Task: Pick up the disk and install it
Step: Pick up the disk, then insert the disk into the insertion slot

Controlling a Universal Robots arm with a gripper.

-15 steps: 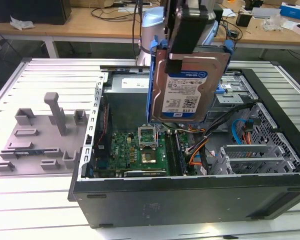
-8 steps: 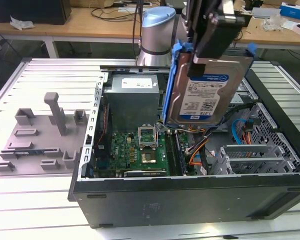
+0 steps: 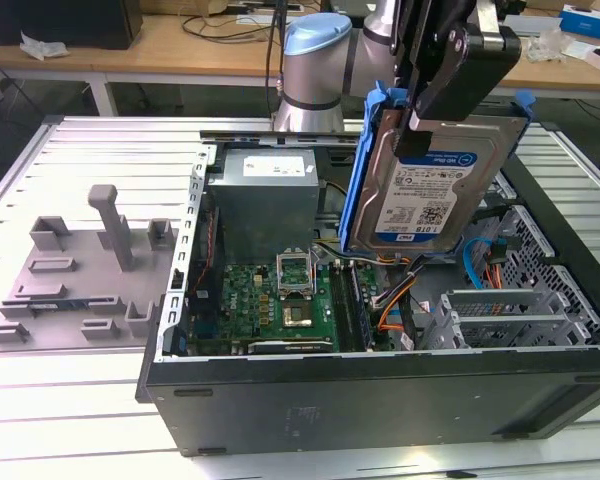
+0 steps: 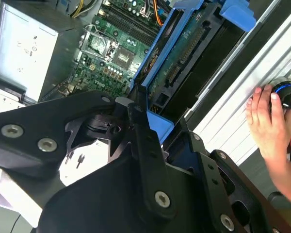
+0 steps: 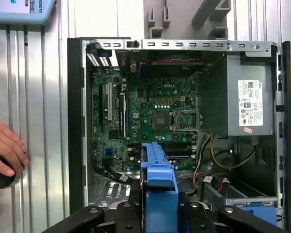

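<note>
Nearest is the computer case (image 3: 380, 395), lying open on the desk (image 3: 70, 400). Above the case's drive-bay end hangs the disk (image 3: 430, 195), roughly upright, with the hand (image 3: 422, 125) clenched on its top edge. Farther back in the case sits the power supply (image 3: 265, 195). The likely risk is that a slightly tilted descent catches the blue rail on the loose cables (image 3: 392, 305) or the bay rim, jamming the disk.

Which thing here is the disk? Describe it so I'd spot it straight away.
Find the open black computer case. Over it, toward the exterior view's right, the black gripper holds the disk roughly upright. Unlike the green circuit board and grey box below, it is a flat silver slab with a white-and-blue label, framed in blue plastic.
</note>
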